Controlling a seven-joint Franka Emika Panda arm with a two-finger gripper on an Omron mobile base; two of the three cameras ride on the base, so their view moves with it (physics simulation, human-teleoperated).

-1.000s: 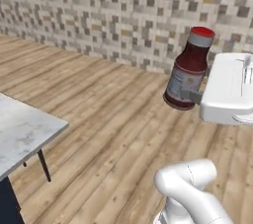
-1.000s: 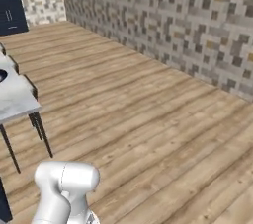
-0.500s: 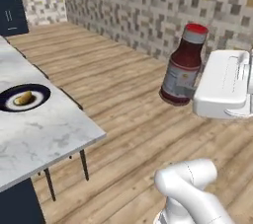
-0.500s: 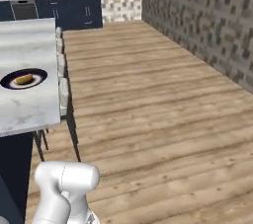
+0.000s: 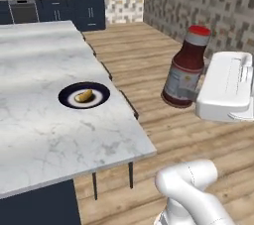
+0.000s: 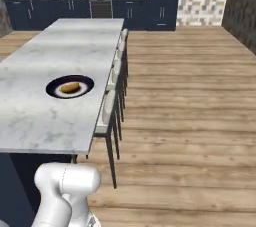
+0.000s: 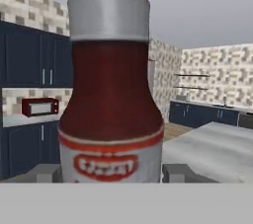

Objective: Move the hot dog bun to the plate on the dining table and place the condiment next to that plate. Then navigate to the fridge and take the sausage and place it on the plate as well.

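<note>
The condiment (image 5: 186, 65) is a dark red sauce bottle with a red cap, held upright in the air to the right of the dining table (image 5: 44, 140). My gripper (image 5: 187, 91) is shut on its lower body. In the hand view the condiment (image 7: 109, 104) stands close up, with the gripper (image 7: 112, 173) closed on it and one finger (image 7: 47, 172) on each side. A dark plate (image 5: 66, 98) lies near the table's right edge with the hot dog bun (image 5: 84, 95) on it. From the right side, the plate (image 6: 52, 89) and bun (image 6: 69, 88) sit mid-table. The sausage and fridge are out of view.
Chairs (image 6: 113, 103) line the table's (image 6: 50, 126) right side. Dark blue cabinets (image 6: 100, 7) run along the far wall. A stone-patterned wall (image 5: 203, 1) stands to the right. Open wooden floor (image 6: 190, 101) stretches right of the table.
Both base views have swung round, so the camera moved: the dining table and plate now stand closer and larger. The bottle stays in the gripper in the same pose.
</note>
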